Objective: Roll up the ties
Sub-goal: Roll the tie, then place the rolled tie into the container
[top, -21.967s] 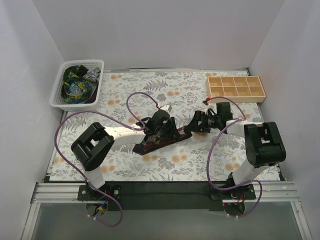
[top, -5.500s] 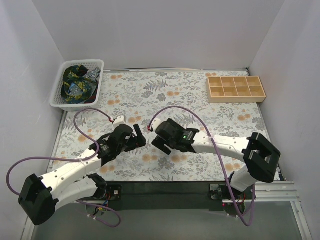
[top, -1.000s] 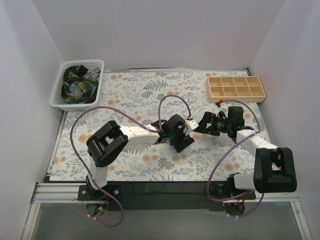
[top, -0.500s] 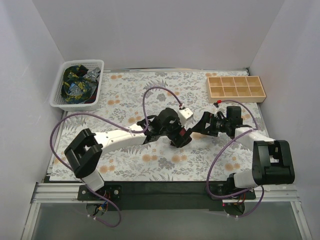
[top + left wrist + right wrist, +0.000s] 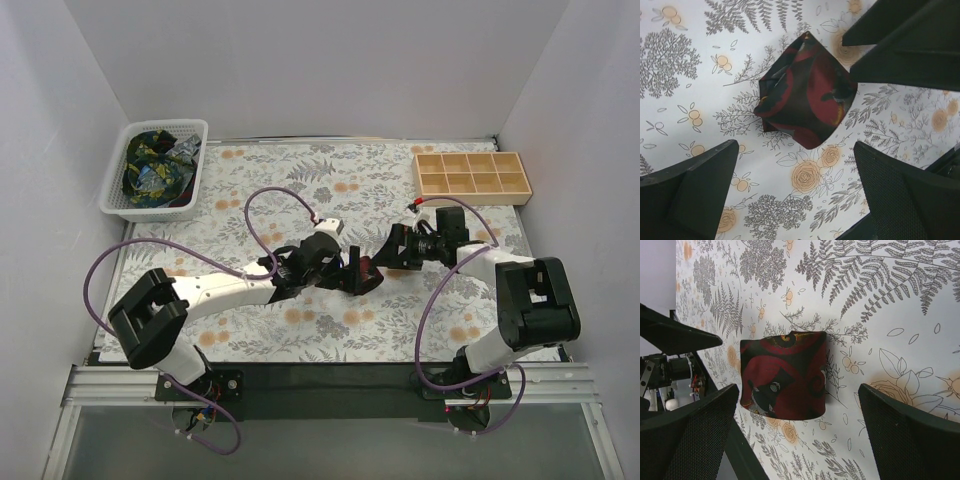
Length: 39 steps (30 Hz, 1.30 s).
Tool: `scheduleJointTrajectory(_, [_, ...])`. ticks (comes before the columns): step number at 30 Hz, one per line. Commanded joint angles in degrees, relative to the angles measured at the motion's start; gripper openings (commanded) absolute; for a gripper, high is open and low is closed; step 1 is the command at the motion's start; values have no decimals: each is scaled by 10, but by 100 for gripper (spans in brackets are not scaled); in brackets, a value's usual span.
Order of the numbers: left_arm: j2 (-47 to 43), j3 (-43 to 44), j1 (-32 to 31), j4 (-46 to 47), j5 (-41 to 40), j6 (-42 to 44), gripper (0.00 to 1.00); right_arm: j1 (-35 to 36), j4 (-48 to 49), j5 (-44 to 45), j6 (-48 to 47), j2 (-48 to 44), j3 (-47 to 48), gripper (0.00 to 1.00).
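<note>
On floral table (image 5: pixel 300 180), maroon tie (image 5: pixel 805 97), seemingly rolled

rolled tie (image 5: pixel 368 274): centre | basket (image 5: pixel 165 125): back left | tray (image 5: pixel 476 198): back right

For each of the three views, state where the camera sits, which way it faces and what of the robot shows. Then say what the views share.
Top external: above and behind the arm bases, facing down at the table; both arms, plus basket and wooden tray.
Left wrist: on the left arm, facing down at the rolled tie; the open left gripper frames it.
Right wrist: on the right arm, looking at that tie; the open right gripper frames it.
Shared: all three show the rolled tie.
</note>
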Motion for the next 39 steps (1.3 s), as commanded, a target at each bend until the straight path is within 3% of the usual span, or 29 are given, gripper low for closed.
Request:
scheduleJointTrajectory(1, [5, 2, 1, 7, -49, -95, 92, 10, 13, -15, -26, 11, 24, 92])
scheduleJointTrajectory(24, [68, -29, 28, 65, 3, -192, 51, 40, 31, -45, -51, 78, 18, 90])
scheduleJointTrajectory(39, [73, -43, 38, 91, 28, -193, 48, 67, 46, -39, -49, 113, 21, 84])
